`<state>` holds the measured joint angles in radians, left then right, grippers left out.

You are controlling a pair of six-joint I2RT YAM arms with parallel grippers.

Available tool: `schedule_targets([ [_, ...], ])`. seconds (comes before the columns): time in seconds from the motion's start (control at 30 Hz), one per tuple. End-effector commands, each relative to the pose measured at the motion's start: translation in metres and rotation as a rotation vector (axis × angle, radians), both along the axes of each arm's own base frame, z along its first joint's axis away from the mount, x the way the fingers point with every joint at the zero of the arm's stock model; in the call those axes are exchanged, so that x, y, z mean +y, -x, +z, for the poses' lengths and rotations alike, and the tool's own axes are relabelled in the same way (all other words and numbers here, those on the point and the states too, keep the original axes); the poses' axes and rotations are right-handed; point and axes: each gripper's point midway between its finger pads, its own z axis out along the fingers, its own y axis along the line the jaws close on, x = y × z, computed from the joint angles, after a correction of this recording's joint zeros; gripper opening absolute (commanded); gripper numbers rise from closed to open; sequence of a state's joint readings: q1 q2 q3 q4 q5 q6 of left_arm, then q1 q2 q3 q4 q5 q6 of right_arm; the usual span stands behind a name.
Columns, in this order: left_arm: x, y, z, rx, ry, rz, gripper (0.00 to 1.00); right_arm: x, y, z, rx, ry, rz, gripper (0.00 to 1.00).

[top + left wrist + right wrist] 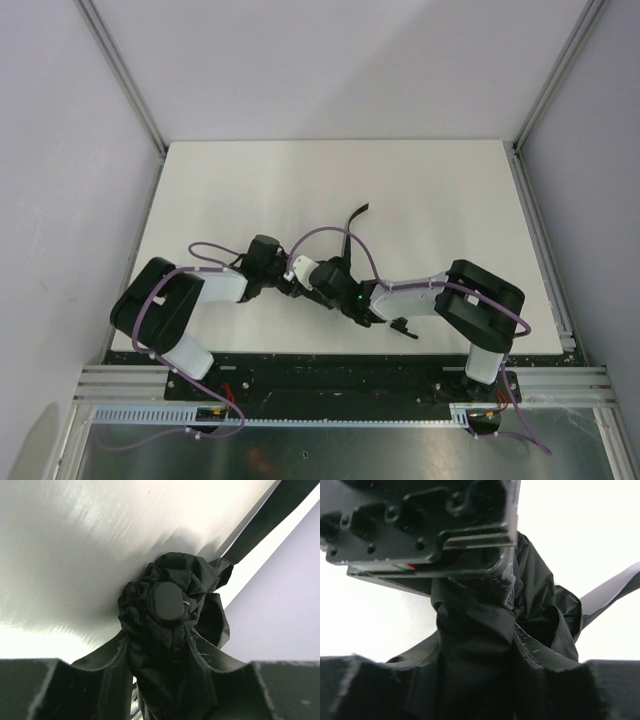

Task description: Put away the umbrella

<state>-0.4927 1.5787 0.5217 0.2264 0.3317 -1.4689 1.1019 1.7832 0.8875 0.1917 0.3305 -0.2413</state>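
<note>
The umbrella (330, 272) is a bundle of crumpled black fabric held just above the white table (420, 190), between the two arms. Its strap (356, 214) trails toward the far side. In the left wrist view, my left gripper (157, 640) is shut on the umbrella (150, 670), and a rounded black end cap (167, 601) sticks out beyond the fingers. In the right wrist view, my right gripper (477, 635) has both fingers pressed against the umbrella (475, 650), shut on it. The left gripper's body (420, 525) sits right above it. The shaft is hidden.
White walls and aluminium frame posts (125, 80) enclose the table on three sides. A metal rail (330, 385) runs along the near edge at the arm bases. Purple cables (330, 235) loop over both arms.
</note>
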Motion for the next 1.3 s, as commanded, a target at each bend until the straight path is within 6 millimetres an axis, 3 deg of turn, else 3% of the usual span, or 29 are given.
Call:
schedule_targets([
  [0.0, 0.028, 0.037, -0.043, 0.131, -0.195, -0.079, 0.00, -0.026, -0.003, -0.033, 0.195, 0.011, -0.121, 0.29],
  [0.1, 0.026, 0.030, -0.039, 0.110, -0.191, -0.088, 0.02, -0.033, 0.017, -0.060, 0.370, 0.026, -0.109, 0.20],
  [0.2, 0.022, 0.020, -0.033, 0.080, -0.187, -0.099, 0.14, -0.036, 0.037, -0.074, 0.507, 0.022, -0.090, 0.10],
  [0.3, 0.022, 0.011, -0.025, 0.035, -0.194, -0.094, 0.38, -0.035, 0.050, -0.084, 0.588, 0.013, -0.085, 0.01],
  [0.53, 0.037, -0.026, 0.016, -0.166, -0.194, -0.061, 0.92, -0.034, 0.062, -0.093, 0.787, -0.074, -0.101, 0.00],
  [0.57, 0.041, -0.033, 0.024, -0.204, -0.186, -0.052, 0.96, -0.035, 0.062, -0.095, 0.808, -0.081, -0.103, 0.00],
  [0.7, 0.054, -0.048, 0.054, -0.327, -0.157, -0.021, 0.99, -0.037, 0.064, -0.101, 0.905, -0.127, -0.124, 0.00],
  [0.83, 0.068, -0.044, 0.067, -0.389, -0.126, 0.006, 0.99, -0.033, 0.062, -0.100, 1.028, -0.225, -0.178, 0.00],
  [1.07, 0.063, -0.016, 0.067, -0.370, 0.000, -0.002, 0.99, -0.023, 0.056, -0.100, 1.208, -0.374, -0.237, 0.00],
  [1.27, 0.049, -0.013, 0.071, -0.376, 0.065, -0.003, 0.99, -0.014, 0.052, -0.094, 1.326, -0.477, -0.255, 0.00],
])
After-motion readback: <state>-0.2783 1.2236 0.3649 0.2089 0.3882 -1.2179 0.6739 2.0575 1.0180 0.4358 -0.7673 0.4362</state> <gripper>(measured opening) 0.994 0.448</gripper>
